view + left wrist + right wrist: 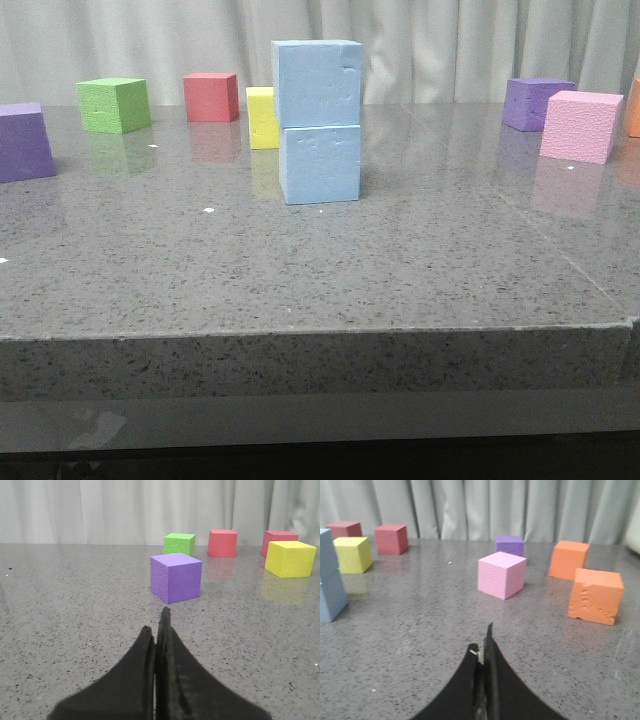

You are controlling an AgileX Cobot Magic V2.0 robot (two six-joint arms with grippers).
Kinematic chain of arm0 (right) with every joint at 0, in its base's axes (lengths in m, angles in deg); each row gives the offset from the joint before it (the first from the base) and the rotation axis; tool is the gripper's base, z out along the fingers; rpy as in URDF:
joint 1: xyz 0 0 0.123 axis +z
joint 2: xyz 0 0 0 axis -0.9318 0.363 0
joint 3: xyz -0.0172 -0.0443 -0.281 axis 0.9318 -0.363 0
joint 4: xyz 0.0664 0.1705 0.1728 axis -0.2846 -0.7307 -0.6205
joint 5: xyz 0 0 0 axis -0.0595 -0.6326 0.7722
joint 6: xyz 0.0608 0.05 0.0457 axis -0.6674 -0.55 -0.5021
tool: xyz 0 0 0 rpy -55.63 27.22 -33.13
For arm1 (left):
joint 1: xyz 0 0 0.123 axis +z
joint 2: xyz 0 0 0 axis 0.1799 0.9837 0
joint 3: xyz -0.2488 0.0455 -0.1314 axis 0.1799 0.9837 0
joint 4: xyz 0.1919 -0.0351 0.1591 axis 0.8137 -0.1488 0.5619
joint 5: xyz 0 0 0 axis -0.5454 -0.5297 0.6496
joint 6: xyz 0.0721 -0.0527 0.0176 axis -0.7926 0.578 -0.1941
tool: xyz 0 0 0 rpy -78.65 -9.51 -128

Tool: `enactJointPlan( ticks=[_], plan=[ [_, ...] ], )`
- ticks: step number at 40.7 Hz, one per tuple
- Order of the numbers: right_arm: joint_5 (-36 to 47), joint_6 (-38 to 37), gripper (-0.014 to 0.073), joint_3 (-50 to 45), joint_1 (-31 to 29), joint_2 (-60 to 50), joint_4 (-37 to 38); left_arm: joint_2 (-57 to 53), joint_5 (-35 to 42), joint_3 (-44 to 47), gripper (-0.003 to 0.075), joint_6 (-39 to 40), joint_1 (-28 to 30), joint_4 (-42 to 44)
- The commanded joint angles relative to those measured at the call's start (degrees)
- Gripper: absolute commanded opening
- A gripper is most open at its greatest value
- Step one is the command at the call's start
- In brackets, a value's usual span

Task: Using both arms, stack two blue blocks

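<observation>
- Fingers on my left gripper (159, 630) are pressed together, holding nothing; same for the right gripper (482, 650).
- Both blue blocks sit mid-table: upper blue block (317, 83) on the lower blue block (320, 163), shifted slightly left.
- Looks done to me, so parking both arms well apart from the stack makes sense.

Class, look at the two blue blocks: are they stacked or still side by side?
Stacked. The upper blue block sits on the lower blue block, slightly offset; neither gripper touches them.
</observation>
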Motion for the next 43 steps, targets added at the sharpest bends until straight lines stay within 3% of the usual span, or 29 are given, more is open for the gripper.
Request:
enactJointPlan(
  ticks=[1, 9, 43],
  plan=[
    [8.7, 0.6, -0.0123, -3.4, -2.6, -4.4, 0.6, -0.9, 4.8, 0.0, -0.0019, 0.4, -0.1, -0.4],
    [11.8, 0.6, -0.0123, -7.7, -3.7, -6.3, 0.5, -0.9, 4.8, 0.0, -0.0019, 0.4, -0.1, -0.4],
    [11.5, 0.6, -0.0123, -7.7, -3.6, -6.3, 0.5, -0.9, 4.8, 0.0, -0.0019, 0.4, -0.1, -0.4]
  ],
)
